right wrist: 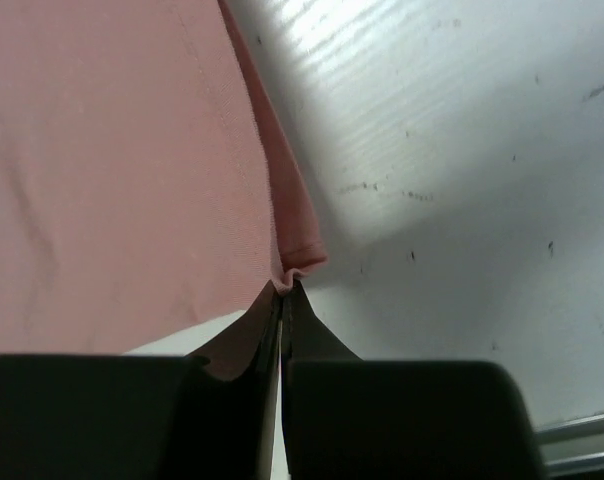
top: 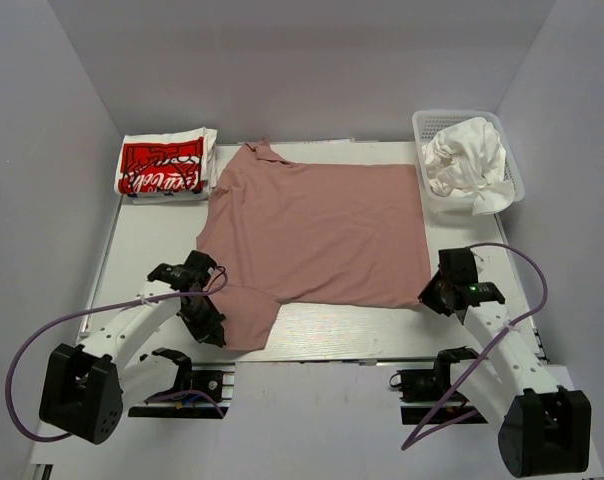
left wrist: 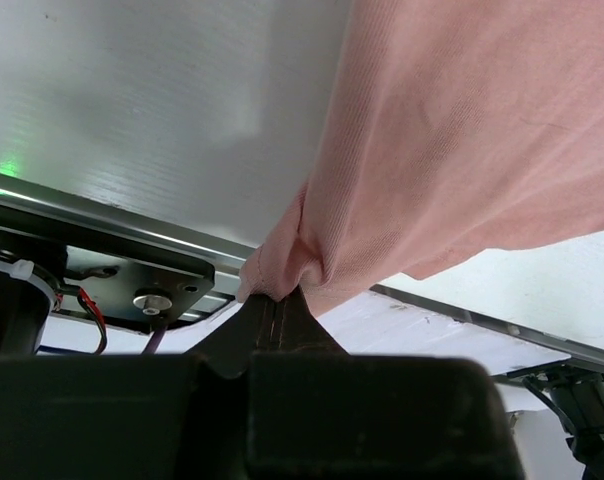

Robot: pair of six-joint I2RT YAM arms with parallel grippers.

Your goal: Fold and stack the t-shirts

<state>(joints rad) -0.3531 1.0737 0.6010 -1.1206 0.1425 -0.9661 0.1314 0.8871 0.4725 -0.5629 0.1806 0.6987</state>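
**Top view**
- Pink tee (top: 322, 230): spread flat across the middle of the table (top: 147, 245). Its collar is at the far left and a sleeve at the near left.
- Logo tee (top: 162, 168): folded, at the far left corner, just beside the pink tee's collar end.
- White tees (top: 467, 160): crumpled in the basket (top: 419, 122) at the far right corner.
- Your left gripper (top: 214, 330) sits on the near-left sleeve.
- Your right gripper (top: 429, 296) sits at the near-right corner of the pink tee.

**Left wrist view**
- Your left gripper (left wrist: 275, 300) is pinched closed on a fold of the pink tee (left wrist: 462, 150).
- The cloth bunches at the tips and spreads away from there.
- The table (left wrist: 162, 100) shows to the left of the cloth.

**Right wrist view**
- Your right gripper (right wrist: 284, 290) is clamped closed on the corner of the pink tee (right wrist: 112, 170).
- The hem edge puckers at the tips.
- Bare table (right wrist: 462, 150) lies to the right of the cloth.
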